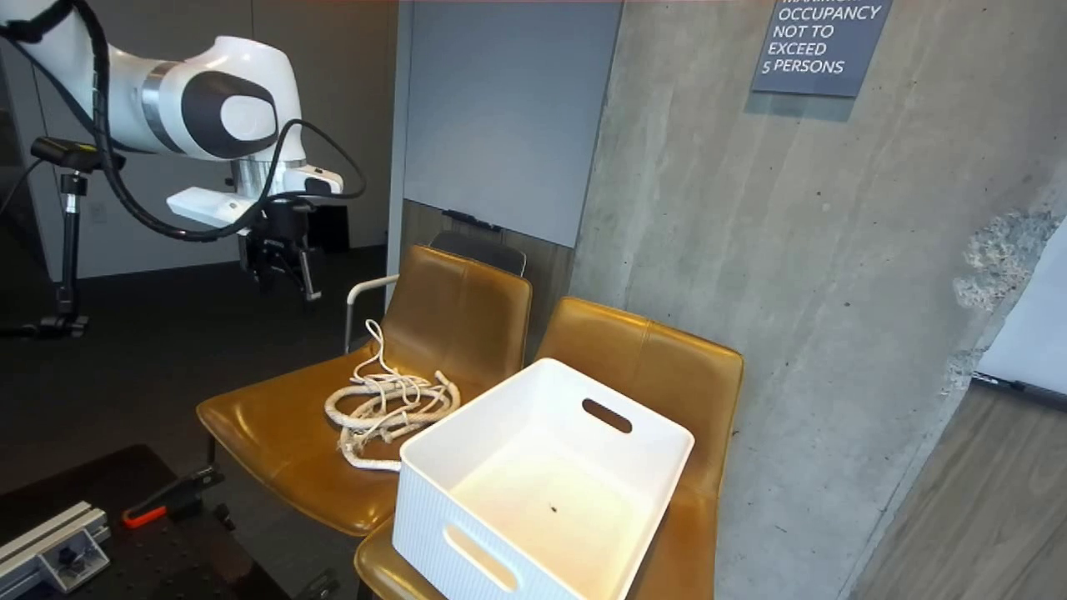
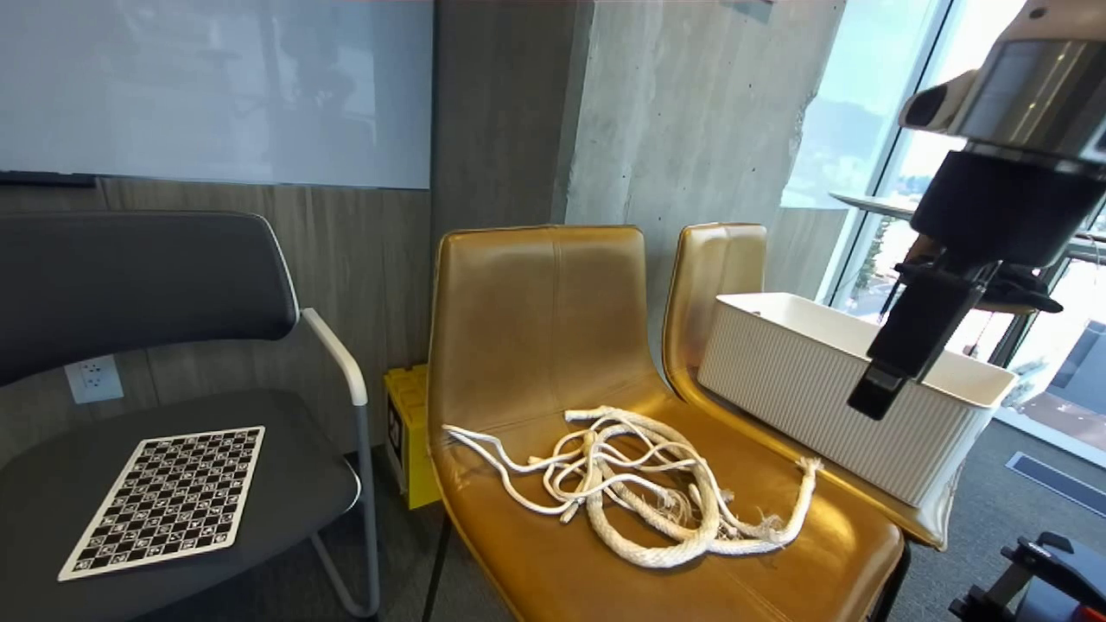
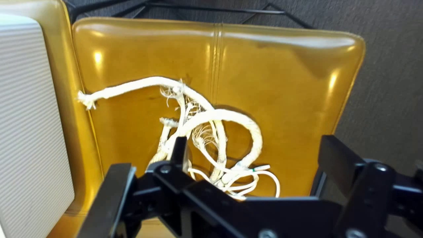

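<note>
My gripper (image 3: 254, 145) stands open in the wrist view, its fingers spread wide with nothing between them. It hangs in the air above a tan leather chair (image 3: 290, 99), well clear of the seat. On that seat lies a loose tangle of white rope (image 3: 228, 115), thick and thin strands with frayed ends; the left finger and gripper body hide part of it. In both exterior views the rope (image 1: 354, 423) (image 2: 657, 555) is heaped on the chair, apart from the gripper (image 1: 288, 287). A white ribbed bin (image 1: 433, 533) (image 2: 795, 397) (image 3: 29, 132) sits on the adjoining tan chair.
In an exterior view, a dark grey chair (image 2: 276, 449) carries a black-and-white patterned board (image 2: 164, 501), with a yellow box (image 2: 419, 441) behind. A dark tabletop (image 1: 158, 542) with a metal rail (image 1: 50, 542) is at lower left. A concrete wall (image 1: 792, 250) rises behind the chairs.
</note>
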